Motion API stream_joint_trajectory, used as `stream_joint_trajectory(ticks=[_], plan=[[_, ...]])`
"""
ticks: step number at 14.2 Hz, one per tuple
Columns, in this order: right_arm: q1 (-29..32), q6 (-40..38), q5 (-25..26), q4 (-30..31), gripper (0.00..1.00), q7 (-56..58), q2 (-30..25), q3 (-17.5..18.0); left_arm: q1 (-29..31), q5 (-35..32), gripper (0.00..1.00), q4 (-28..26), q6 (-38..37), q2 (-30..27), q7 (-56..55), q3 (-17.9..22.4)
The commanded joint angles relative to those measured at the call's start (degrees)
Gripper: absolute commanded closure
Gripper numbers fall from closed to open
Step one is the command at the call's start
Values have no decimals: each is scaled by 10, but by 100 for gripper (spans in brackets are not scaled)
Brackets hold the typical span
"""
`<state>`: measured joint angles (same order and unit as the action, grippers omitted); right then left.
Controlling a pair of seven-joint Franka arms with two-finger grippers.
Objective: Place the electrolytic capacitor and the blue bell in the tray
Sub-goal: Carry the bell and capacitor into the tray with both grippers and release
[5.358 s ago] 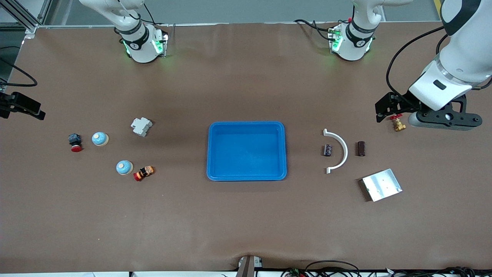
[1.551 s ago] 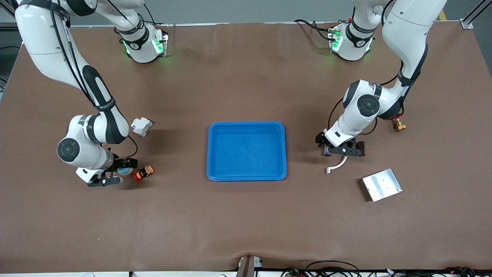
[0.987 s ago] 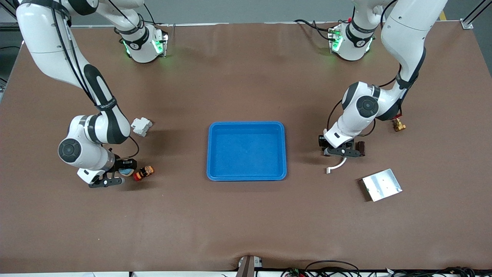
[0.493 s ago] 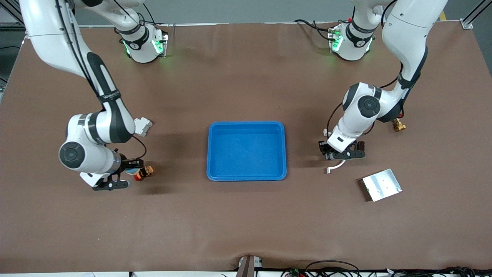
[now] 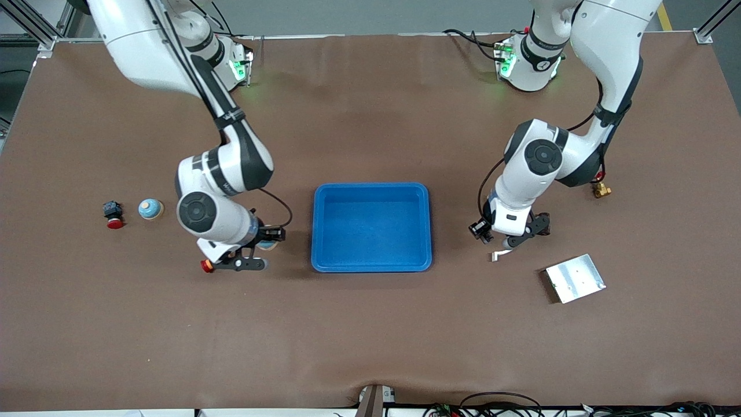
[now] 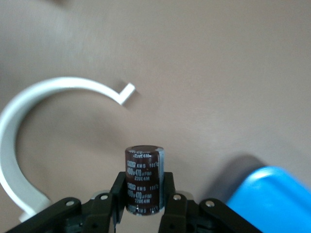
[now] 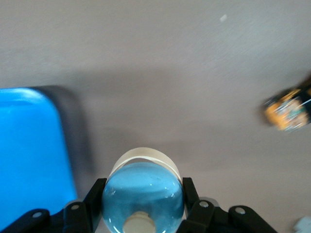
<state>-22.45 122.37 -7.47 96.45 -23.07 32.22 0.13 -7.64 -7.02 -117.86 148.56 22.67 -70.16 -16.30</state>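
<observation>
You get even, bright overhead light on the table, with soft shadows under both arms. Beside the right gripper, the tray glares saturated blue and smears with motion blur. Past the left gripper, the white curved bracket looks soft, out of focus.

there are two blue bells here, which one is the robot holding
The blue bell clamped in the right gripper, up in the air beside the tray. The other bell sits untouched on the table next to the red-capped button.
</observation>
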Motion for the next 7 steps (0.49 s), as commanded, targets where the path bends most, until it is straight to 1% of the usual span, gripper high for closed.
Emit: stream_joint_trajectory(ticks=[1,3,4,5,7], plan=[[-28,-6,-12,-11,90,-78,-3,18,-6,-5,100,31,-45,0,-153,-22],[-33,0,-9,-11,90,-123,-1,43,-25,-5,100,32,-50,-1,-224,-29],[-44,1,-10,-11,90,-139,1,44,-33,-7,100,33,-50,-1,-270,-29],[-50,1,-11,-10,91,-145,3,46,-41,-7,100,45,-54,0,-325,-30],[-48,4,-12,-10,91,-147,7,67,-66,-12,100,66,-84,10,-441,-29]])
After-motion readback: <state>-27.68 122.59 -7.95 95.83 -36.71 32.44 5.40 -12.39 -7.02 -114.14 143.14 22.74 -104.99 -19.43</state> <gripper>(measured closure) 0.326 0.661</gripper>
